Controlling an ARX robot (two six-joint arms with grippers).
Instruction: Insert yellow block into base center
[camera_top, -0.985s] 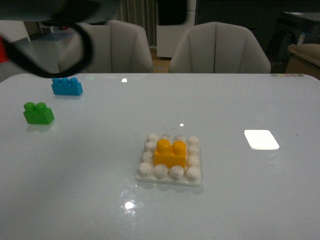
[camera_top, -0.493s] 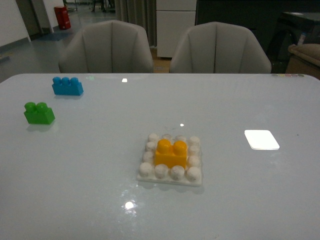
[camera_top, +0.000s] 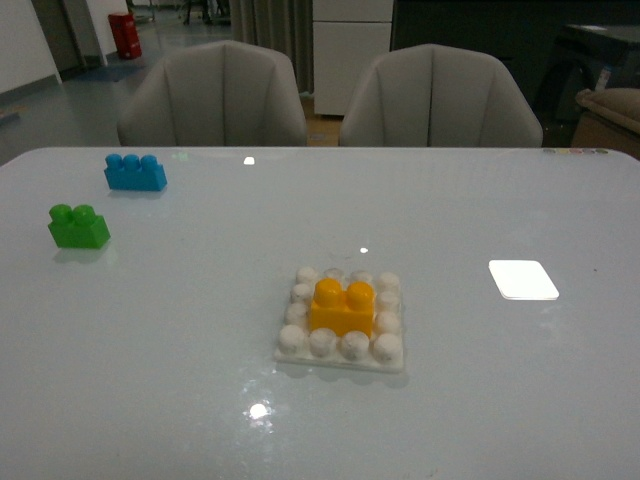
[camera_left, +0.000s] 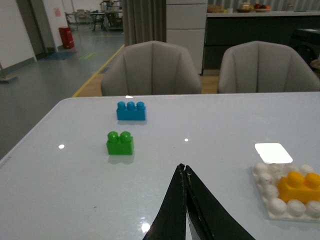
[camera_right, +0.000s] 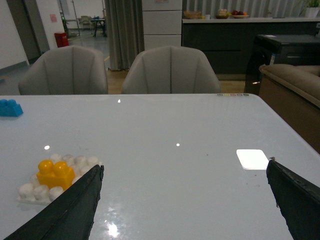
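Observation:
The yellow block (camera_top: 341, 306) stands upright on the middle studs of the off-white base (camera_top: 340, 345), ringed by white studs on all sides. Both also show in the left wrist view, the block (camera_left: 299, 186) on the base (camera_left: 274, 200), and in the right wrist view, the block (camera_right: 55, 174) on the base (camera_right: 30, 191). No arm appears in the front view. My left gripper (camera_left: 183, 167) is shut and empty, hanging over bare table apart from the base. My right gripper (camera_right: 185, 165) is open wide with nothing between its fingers, the base off to one side of it.
A green two-stud brick (camera_top: 78, 226) and a blue three-stud brick (camera_top: 135, 172) sit at the table's far left. A bright white rounded rectangle (camera_top: 522, 279) lies right of the base. Two grey chairs (camera_top: 215, 95) stand behind the table's far edge.
A dark arm that filled the upper left of the front view a second ago has withdrawn out of that view. The yellow block and base have not moved.

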